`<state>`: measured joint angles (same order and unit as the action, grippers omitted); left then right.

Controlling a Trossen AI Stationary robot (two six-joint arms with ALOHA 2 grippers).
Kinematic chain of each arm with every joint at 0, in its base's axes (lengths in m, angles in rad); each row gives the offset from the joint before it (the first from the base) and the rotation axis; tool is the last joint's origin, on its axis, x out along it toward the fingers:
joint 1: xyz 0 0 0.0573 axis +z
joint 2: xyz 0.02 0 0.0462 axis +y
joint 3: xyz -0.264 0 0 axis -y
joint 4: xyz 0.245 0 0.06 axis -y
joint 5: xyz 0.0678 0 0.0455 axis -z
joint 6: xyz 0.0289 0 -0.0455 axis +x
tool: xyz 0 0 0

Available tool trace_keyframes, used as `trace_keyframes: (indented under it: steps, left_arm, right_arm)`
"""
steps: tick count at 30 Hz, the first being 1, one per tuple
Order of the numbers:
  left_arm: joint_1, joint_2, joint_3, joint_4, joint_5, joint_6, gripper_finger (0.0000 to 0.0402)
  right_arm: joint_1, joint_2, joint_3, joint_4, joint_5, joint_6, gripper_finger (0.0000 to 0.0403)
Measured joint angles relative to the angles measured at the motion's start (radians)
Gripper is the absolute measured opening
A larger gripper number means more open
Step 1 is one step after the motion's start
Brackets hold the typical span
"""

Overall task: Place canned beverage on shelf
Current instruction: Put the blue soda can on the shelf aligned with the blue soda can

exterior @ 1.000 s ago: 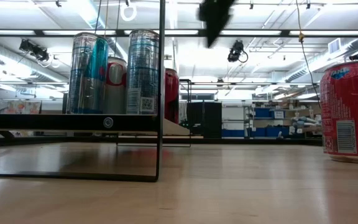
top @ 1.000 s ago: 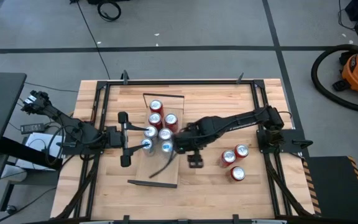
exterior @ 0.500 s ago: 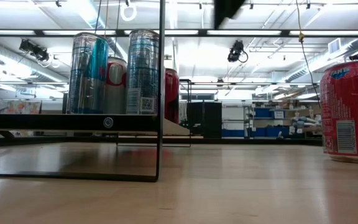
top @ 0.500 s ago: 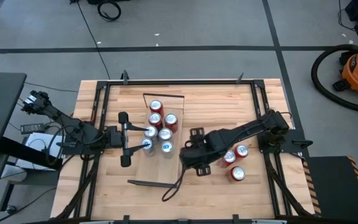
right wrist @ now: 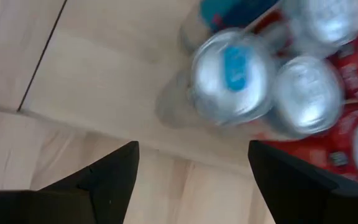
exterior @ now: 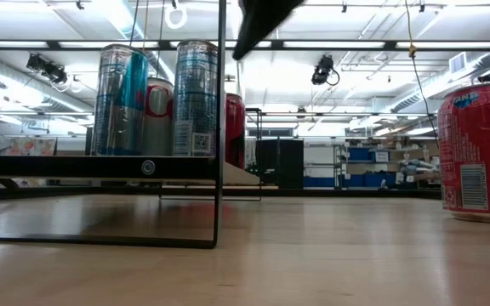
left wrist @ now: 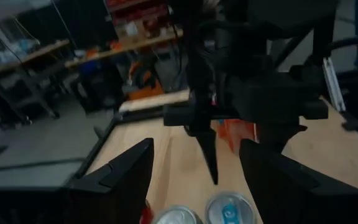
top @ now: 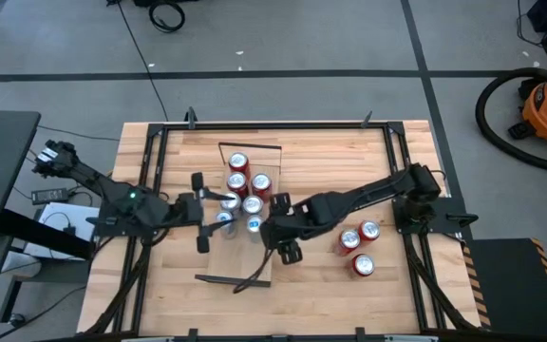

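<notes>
The shelf [top: 245,258] is a long light-wood board on a dark frame [exterior: 58,167], left of the table's middle. Several red and silver cans [top: 245,195] stand upright on its far half. Three red cans [top: 359,245] stand on the tabletop at the right. My left gripper [top: 200,211] hovers open at the shelf's left side, facing the cans, whose tops show low in its wrist view [left wrist: 197,180]. My right gripper [top: 277,228] hovers open at the shelf's right edge, tipped down above a blue-tabbed can [right wrist: 232,74]. Nothing is between either pair of fingers.
A dark cable [top: 254,274] trails from my right arm over the shelf's near end. A black frame [top: 160,180] runs round the tabletop. One red can [exterior: 479,153] stands close at the right of the low view. Bare wood lies between the shelf and the loose cans.
My right gripper swung away from the shelf toward the table's near right, then came back to the shelf's right edge, tipping and rolling on the way. My left gripper has edged toward the cans on the shelf. Both stay open; no can has moved.
</notes>
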<state>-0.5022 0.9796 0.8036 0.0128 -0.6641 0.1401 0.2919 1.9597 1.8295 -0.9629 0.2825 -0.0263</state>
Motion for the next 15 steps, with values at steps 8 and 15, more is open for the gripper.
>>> trace_keyframes:
  steps: [8, 15]
  left_arm:
    - [0.013, 0.119, 0.132, -0.262, 0.001, -0.168, 0.0249]
    - [0.047, 0.228, 0.223, -0.392, -0.002, -0.326, 0.0249]
  right_arm:
    - [0.019, -0.216, -0.397, 0.336, 0.089, -0.02, 0.0304]
    - [0.018, -0.302, -0.627, 0.759, 0.121, -0.147, 0.0304]
